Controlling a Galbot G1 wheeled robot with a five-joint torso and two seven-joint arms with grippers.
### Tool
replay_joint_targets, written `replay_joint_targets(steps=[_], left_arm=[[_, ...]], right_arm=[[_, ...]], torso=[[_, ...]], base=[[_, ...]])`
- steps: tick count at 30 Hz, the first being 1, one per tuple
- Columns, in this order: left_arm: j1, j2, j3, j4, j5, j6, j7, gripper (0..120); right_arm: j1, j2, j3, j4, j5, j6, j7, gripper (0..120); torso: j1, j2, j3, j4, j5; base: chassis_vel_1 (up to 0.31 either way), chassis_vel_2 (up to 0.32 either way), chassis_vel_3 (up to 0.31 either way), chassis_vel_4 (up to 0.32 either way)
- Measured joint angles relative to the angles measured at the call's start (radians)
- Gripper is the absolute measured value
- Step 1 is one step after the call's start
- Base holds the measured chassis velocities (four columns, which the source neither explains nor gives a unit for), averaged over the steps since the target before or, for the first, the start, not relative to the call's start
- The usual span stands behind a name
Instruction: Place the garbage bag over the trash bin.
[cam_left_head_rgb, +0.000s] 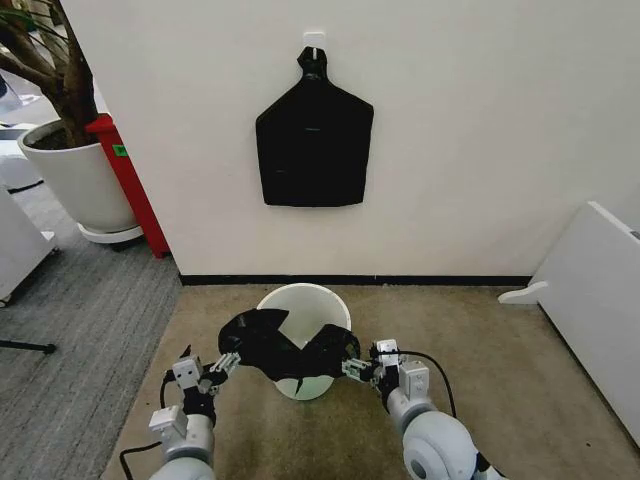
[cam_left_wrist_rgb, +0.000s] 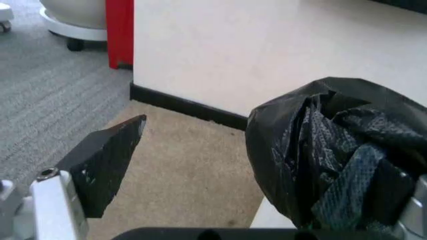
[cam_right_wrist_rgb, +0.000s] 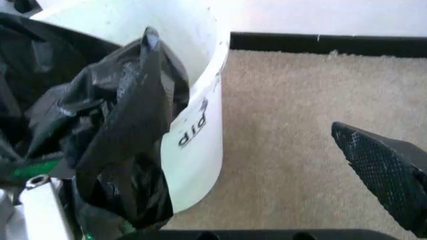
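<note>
The trash bin (cam_left_head_rgb: 312, 300) is a small white bucket on the beige carpet near the wall. The garbage bag (cam_left_head_rgb: 285, 345), black and crinkled, lies across the bin's near rim and sags into its mouth. My left gripper (cam_left_head_rgb: 210, 358) is at the bag's left end. It is open, with one finger (cam_left_wrist_rgb: 107, 162) bare and the other wrapped in the bag (cam_left_wrist_rgb: 333, 145). My right gripper (cam_left_head_rgb: 362, 366) holds the bag's right end the same way. It is open, with one finger (cam_right_wrist_rgb: 383, 170) free over the carpet and the other under the bag (cam_right_wrist_rgb: 127, 130) at the bin's wall (cam_right_wrist_rgb: 197, 125).
A flat black bundle (cam_left_head_rgb: 313, 140) hangs from a hook on the wall behind the bin. A large white plant pot (cam_left_head_rgb: 80, 180) and a red post (cam_left_head_rgb: 128, 180) stand at the far left. A white panel (cam_left_head_rgb: 590, 300) leans at the right.
</note>
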Motion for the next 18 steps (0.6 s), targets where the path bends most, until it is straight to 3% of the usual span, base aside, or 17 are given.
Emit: replay_joint_targets(steps=[7,10,15,18], left_arm=[[-0.036,0.003,-0.019,0.038,-0.012,-0.005,0.0,100],[-0.056,0.003,-0.025,0.059,-0.088,-0.006,0.007,100],[-0.017,0.004,-0.011,0.005,-0.226,0.054,0.051,100],[-0.008,0.004,-0.006,-0.012,-0.244,0.094,0.072,99]], right_arm=[[0.005,0.012,-0.006,-0.014,0.025,0.009,-0.01,100],[0.013,0.021,-0.006,-0.028,0.048,0.039,-0.028,100],[0.014,0.023,0.005,-0.03,0.042,0.067,-0.05,100],[0.016,0.02,0.011,-0.026,0.029,0.075,-0.062,100]], torso=[[0.0,0.0,0.0,-0.0001,-0.0001],[0.0,0.0,0.0,0.0,-0.0001],[0.0,0.0,0.0,0.0001,0.0],[0.0,0.0,0.0,0.0,0.0]], base=[[0.0,0.0,0.0,0.0],[0.0,0.0,0.0,0.0],[0.0,0.0,0.0,0.0],[0.0,0.0,0.0,0.0]])
